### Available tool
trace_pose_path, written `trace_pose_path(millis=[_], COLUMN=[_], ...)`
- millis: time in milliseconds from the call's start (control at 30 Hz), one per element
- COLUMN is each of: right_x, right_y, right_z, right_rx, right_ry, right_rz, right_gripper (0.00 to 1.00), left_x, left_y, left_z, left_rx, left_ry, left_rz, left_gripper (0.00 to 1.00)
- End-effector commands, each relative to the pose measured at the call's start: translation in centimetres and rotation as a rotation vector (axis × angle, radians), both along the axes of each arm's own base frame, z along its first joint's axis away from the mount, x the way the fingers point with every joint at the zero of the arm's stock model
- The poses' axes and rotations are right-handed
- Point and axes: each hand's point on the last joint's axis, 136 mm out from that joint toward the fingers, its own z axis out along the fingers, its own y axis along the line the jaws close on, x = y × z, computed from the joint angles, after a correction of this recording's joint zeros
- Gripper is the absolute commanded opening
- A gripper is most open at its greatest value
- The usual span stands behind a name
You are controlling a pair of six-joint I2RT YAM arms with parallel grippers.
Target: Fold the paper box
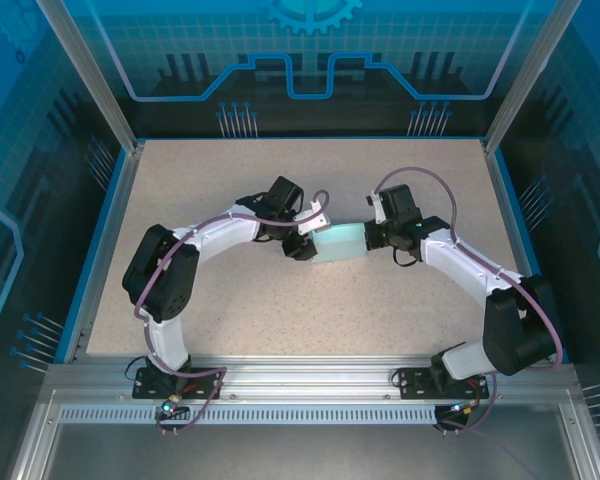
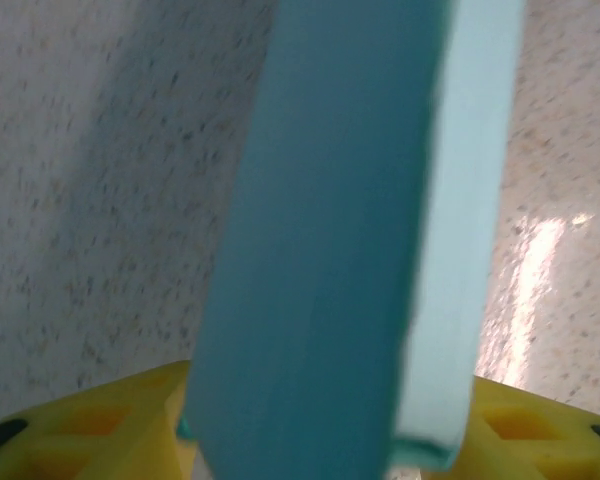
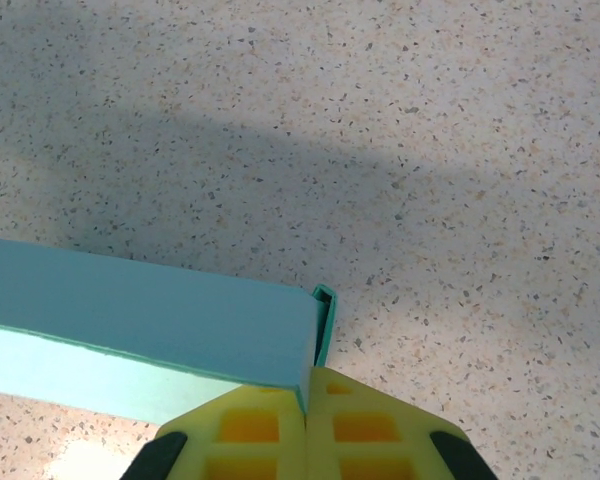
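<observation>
The paper box [image 1: 342, 243], pale cyan card folded into a flat hollow shape, hangs a little above the middle of the table between both grippers. My left gripper [image 1: 302, 243] is at its left end. In the left wrist view the box [image 2: 330, 250] runs up between the yellow fingers [image 2: 100, 420], which stand wide apart on either side; the picture is blurred and I see no firm grip. My right gripper [image 1: 376, 236] is at the right end. Its yellow pads [image 3: 240, 430] are pressed together on the box's [image 3: 150, 310] corner edge, beside a tucked flap [image 3: 323, 325].
The speckled beige table [image 1: 280, 310] has a blue rim [image 1: 98, 250] on the left, right and far sides. Aluminium posts [image 1: 90, 75] rise at the far corners. Both arm bases sit on the metal rail [image 1: 300, 385] at the near edge.
</observation>
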Motion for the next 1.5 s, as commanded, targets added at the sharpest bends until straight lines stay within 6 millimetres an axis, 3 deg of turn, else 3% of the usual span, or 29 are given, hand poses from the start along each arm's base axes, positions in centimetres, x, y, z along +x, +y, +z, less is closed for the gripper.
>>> trace_pose_path(millis=[0,267,500,800,1033,1467], right_x=[-2.7,-2.9,-2.8,-2.7,-2.7,-2.8], right_y=[-1.0,-0.7,-0.3,-0.1,-0.1,-0.1], right_z=[-2.2,-1.9,-1.6,-1.3,-1.6,-1.7], right_rx=[-0.065,-0.068,-0.070,-0.067,-0.070,-0.071], right_ry=[0.133,0.127,0.122,0.115,0.119,0.124], right_rz=[-0.022,-0.017,-0.013,-0.005,-0.002,0.000], right_gripper=[0.00,0.00,0.00,0.00,0.00,0.00], left_x=[-0.3,-1.4,-3.4,-2.5,-2.3,-1.6], left_y=[1.0,0.5,0.6,0.6,-0.4,-0.2], left_z=[0.9,4.0,6.7,8.0,7.2,6.5], left_rx=[0.001,-0.130,-0.246,-0.240,-0.204,-0.155], left_ry=[-0.006,-0.028,0.064,0.092,0.125,0.123], left_rz=[0.045,0.070,0.192,0.298,0.275,0.295], left_gripper=[0.61,0.71,0.71,0.47,0.29,0.12])
